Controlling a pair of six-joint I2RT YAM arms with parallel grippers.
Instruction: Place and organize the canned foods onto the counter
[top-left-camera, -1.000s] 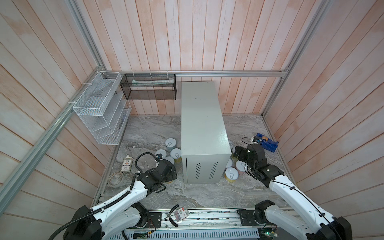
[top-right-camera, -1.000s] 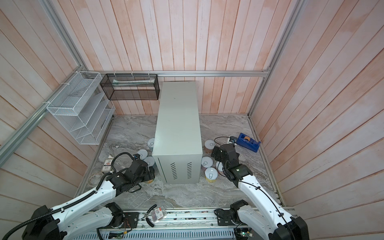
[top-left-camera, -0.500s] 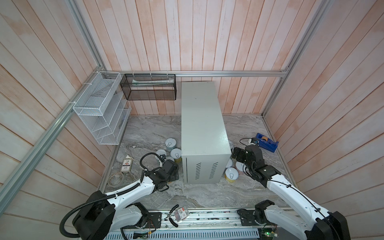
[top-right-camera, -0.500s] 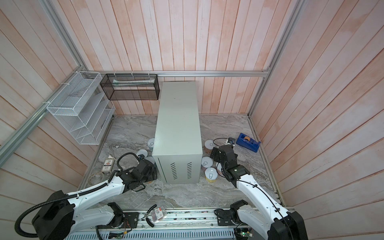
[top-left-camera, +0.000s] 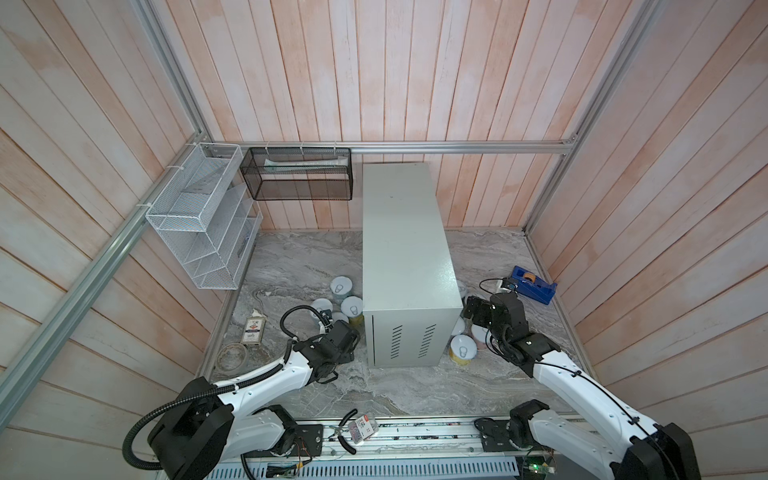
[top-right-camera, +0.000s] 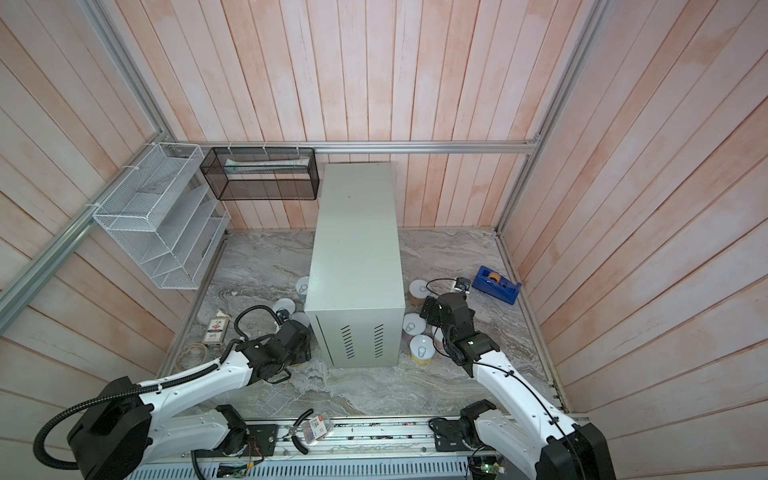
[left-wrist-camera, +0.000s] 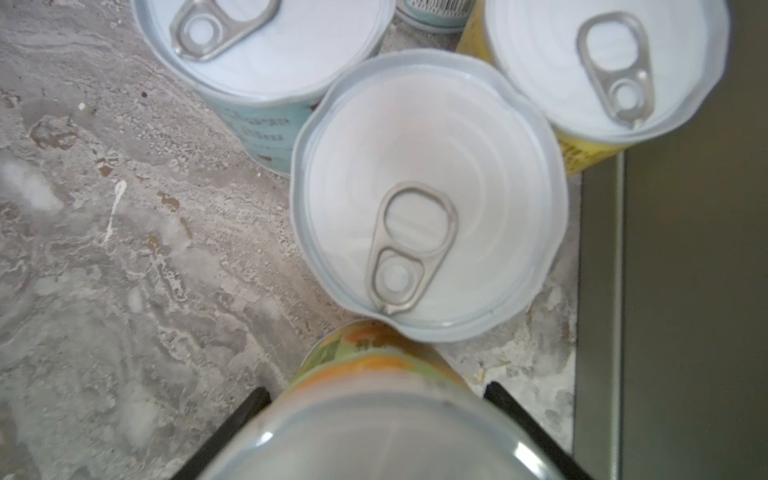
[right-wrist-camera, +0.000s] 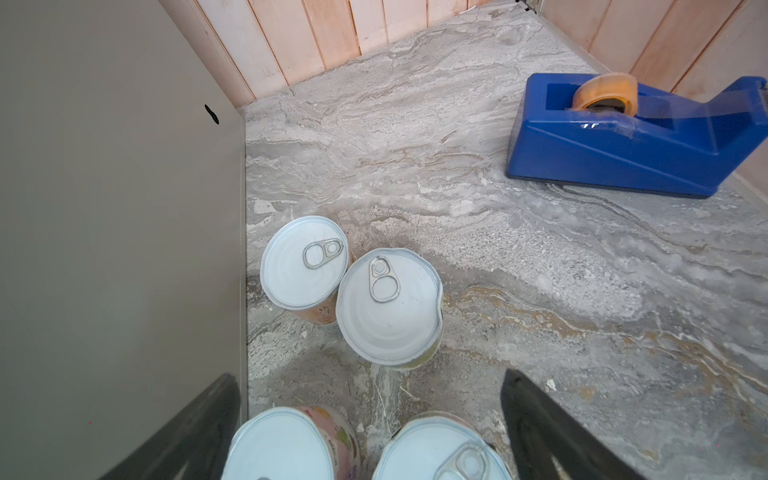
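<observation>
Left gripper: astride orange-green can, cabinet's 7 o'clock; clamp unclear. Right gripper: fingers apart, above pink can, 4 o'clock.

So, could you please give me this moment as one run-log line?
left end effector: astride orange-and-green can, grip unclear | right end effector: open, by pink-labelled can | counter: no cans on top yet

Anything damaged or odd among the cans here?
Yes. In the left wrist view the middle can has a wavy, out-of-round rim. In the right wrist view a dented can shows a notch bent into its rim.
</observation>
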